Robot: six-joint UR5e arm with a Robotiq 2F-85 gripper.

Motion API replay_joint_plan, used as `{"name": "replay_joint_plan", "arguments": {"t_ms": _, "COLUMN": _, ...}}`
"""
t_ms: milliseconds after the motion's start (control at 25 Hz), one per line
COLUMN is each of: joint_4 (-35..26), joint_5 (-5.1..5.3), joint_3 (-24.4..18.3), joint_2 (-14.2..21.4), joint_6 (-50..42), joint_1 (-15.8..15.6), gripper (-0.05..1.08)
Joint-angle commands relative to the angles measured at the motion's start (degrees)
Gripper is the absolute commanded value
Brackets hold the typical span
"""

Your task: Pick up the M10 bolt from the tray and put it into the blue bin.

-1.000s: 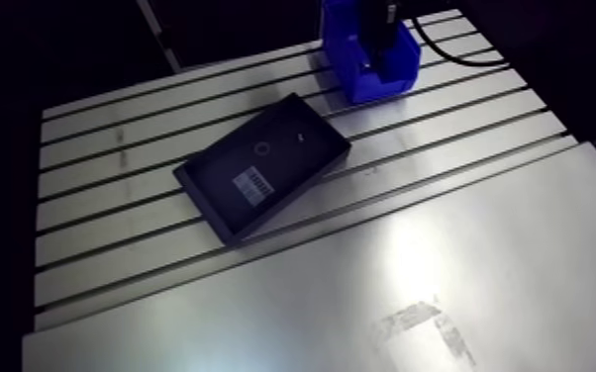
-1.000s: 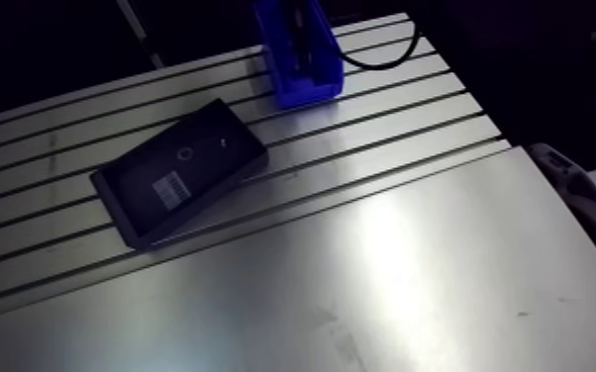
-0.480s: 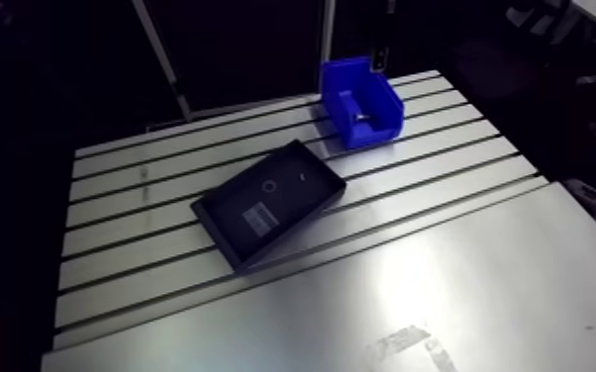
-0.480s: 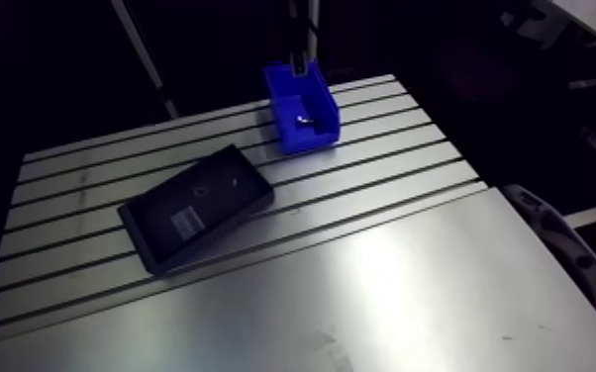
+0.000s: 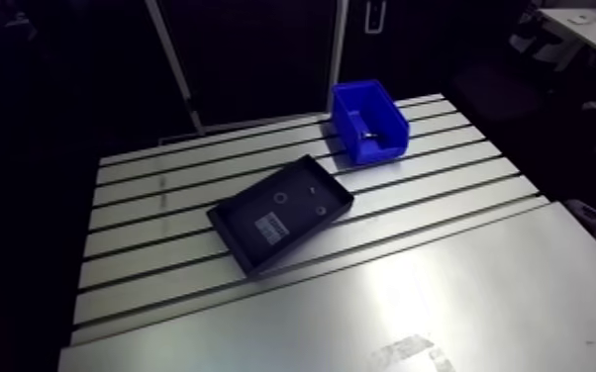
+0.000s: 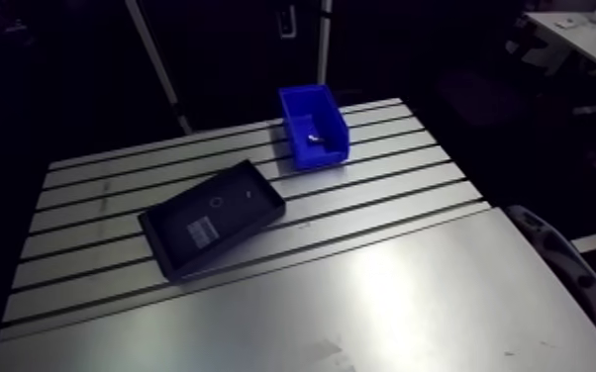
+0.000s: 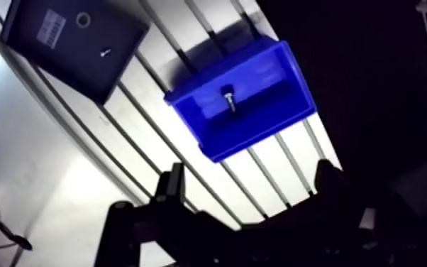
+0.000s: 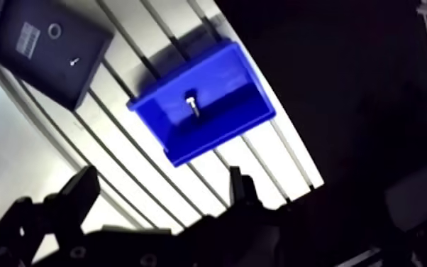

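Inside the blue plastic bin point(image 7: 273, 89), far right on the slotted aluminium table point(image 5: 411, 297), lies the small silver steel M10 bolt point(image 7: 228, 99) (none seen in the black tray point(image 7: 60, 60)). The two-finger gripper point(image 7: 250, 174) hangs above, fingers apart, empty. Bolt is probably stiff, dense, slick and rolls; pinch across the shank.

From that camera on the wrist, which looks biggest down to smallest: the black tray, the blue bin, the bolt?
1. The bin, though it sits nearer the camera and the tray runs out of view, so that order is unsure.
2. The tray.
3. The bolt, inside the bin, clearly smallest.
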State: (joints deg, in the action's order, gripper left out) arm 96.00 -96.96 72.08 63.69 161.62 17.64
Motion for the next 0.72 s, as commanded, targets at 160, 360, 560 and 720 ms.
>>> {"name": "replay_joint_plan", "arguments": {"t_ms": 160, "joint_4": -6.7, "joint_5": 4.89, "joint_3": -4.8, "joint_2": 5.1, "joint_6": -51.1, "joint_1": -1.5, "gripper": 0.01}}
{"name": "replay_joint_plan", "arguments": {"t_ms": 360, "joint_4": -11.2, "joint_5": 6.47, "joint_3": -2.9, "joint_2": 8.7, "joint_6": -59.4, "joint_1": -3.1, "gripper": 0.01}}
{"name": "replay_joint_plan", "arguments": {"t_ms": 560, "joint_4": -17.4, "joint_5": 7.00, "joint_3": -2.6, "joint_2": 13.0, "joint_6": -61.5, "joint_1": -3.7, "gripper": 0.01}}
{"name": "replay_joint_plan", "arguments": {"t_ms": 720, "joint_4": -17.4, "joint_5": 7.00, "joint_3": -2.0, "joint_2": 14.6, "joint_6": -61.5, "joint_1": -3.8, "gripper": 0.01}}
